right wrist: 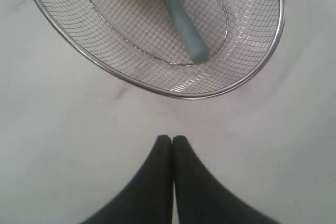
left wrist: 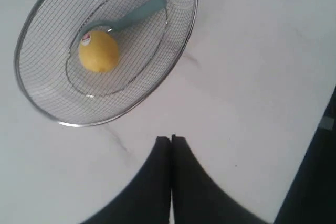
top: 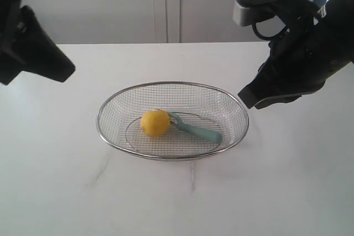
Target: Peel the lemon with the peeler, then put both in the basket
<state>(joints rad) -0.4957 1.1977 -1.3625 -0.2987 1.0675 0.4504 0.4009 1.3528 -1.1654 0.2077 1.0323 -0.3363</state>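
White, faintly veined table (top: 177, 203), pale wall panels (top: 166, 4) behind. Located on mesh floor of basket (top: 172, 157), left of middle in exterior view: lemon (top: 155, 123), yellow, with small red-and-white sticker (left wrist: 86, 39) visible from left wrist view only. Touching lemon on its right side in exterior view: peeler (top: 196, 130), loop head against fruit, teal handle flat on mesh, angled toward right front of basket, handle end short of rim. Both items fully inside basket, neither over rim. Basket upright on table, roughly central, oval, with long axis across exterior view. Bare table all around basket. Left gripper (left wrist: 171, 139): fingers pressed together, nothing held, raised over bare table outside basket, at far left of exterior view, well apart from rim. Right gripper (right wrist: 171, 139): fingers likewise pressed together, nothing held, raised at right of exterior view, tip near right end of basket rim but clear of it. No contact between either gripper and lemon, peeler or basket. From both wrist views: closed fingertips over bare table, basket beyond them.
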